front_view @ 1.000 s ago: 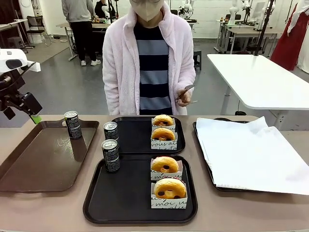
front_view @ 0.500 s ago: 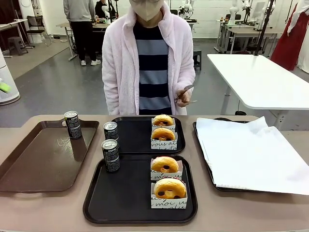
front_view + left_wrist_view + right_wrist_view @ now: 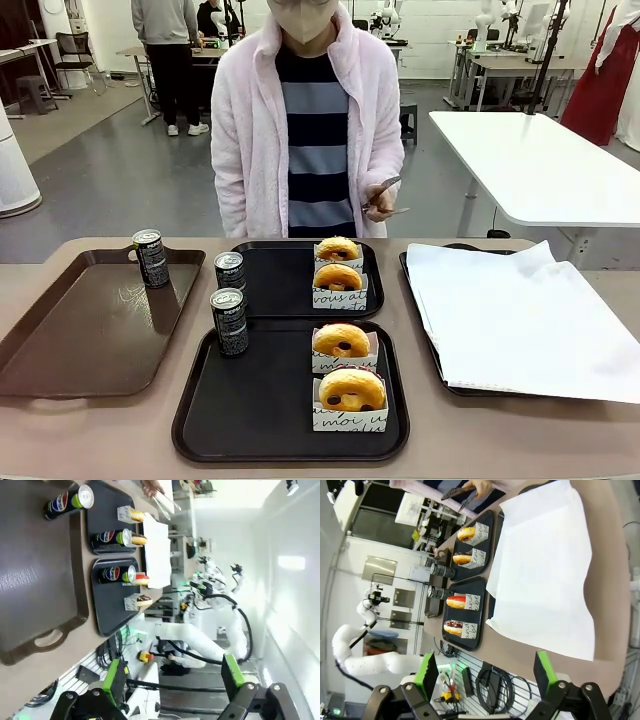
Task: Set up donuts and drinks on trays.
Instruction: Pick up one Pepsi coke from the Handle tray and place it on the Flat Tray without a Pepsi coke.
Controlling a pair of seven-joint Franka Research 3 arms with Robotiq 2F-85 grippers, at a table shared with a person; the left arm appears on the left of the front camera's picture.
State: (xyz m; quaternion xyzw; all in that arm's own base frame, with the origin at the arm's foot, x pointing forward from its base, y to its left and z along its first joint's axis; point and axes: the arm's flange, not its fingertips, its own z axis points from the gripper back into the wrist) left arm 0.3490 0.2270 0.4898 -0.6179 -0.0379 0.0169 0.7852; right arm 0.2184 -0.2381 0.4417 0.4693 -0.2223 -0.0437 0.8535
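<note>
Two black trays lie mid-table. The near tray (image 3: 270, 410) holds a dark can (image 3: 230, 322) and two sleeved golden donuts (image 3: 342, 342) (image 3: 351, 390). The far tray (image 3: 280, 285) carries another can (image 3: 230, 272) and two more donuts (image 3: 338, 248) (image 3: 338, 277). A third can (image 3: 151, 258) stands on the brown tray (image 3: 90, 330). My left gripper (image 3: 172, 677) is open, high and well back from the cans (image 3: 117, 573) and the brown tray (image 3: 35, 570). My right gripper (image 3: 485, 675) is open too, high over the table's edge near the white paper (image 3: 545, 575), far from the donuts (image 3: 456, 601).
A tray lined with white paper (image 3: 520, 315) fills the table's right side. Across the table stands a person in a pink fleece, holding tongs (image 3: 385, 190) at waist height. A white table (image 3: 540, 160) stands behind on the right.
The left arm, at the left edge of the front view a second ago, has drawn back out of that picture. Cans, donuts and trays have not moved.
</note>
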